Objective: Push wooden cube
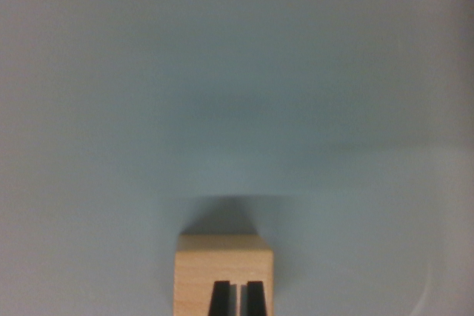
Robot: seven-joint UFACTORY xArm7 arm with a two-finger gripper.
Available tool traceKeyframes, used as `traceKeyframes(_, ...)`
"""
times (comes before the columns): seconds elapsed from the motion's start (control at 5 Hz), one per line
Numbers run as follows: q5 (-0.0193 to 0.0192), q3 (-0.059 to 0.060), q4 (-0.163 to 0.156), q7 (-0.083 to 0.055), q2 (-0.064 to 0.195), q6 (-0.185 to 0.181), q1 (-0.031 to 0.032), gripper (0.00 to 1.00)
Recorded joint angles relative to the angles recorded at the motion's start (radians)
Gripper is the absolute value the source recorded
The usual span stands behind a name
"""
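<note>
A light wooden cube [222, 264] sits at the bottom centre of the wrist view on a pale grey-blue surface [237, 109]. Its top face and far side show, and it casts a soft shadow on its far side. My gripper [238, 297] reaches in from the bottom edge, its two black fingertips [221, 299] close together over the cube's top face, with only a thin gap between them. Nothing is held between the fingers. Whether the tips touch the cube's face I cannot tell.
The blurred, featureless pale surface fills the rest of the view. A faint curved line [433, 286] shows at the lower right.
</note>
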Motion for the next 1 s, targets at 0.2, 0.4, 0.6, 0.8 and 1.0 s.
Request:
traceKeyframes(0.2,-0.0087,-0.006,-0.044,-0.002,-0.006,-0.043,-0.0082,0.00)
traceKeyframes(0.4,-0.0087,-0.006,-0.044,-0.002,-0.006,-0.043,-0.0082,0.00)
traceKeyframes(0.6,-0.0168,-0.012,-0.085,-0.003,-0.012,-0.083,-0.0157,0.00)
traceKeyframes(0.8,-0.0168,-0.012,-0.085,-0.003,-0.012,-0.083,-0.0157,0.00)
traceKeyframes(1.0,-0.0249,-0.018,-0.126,-0.005,-0.017,-0.123,-0.0234,0.00)
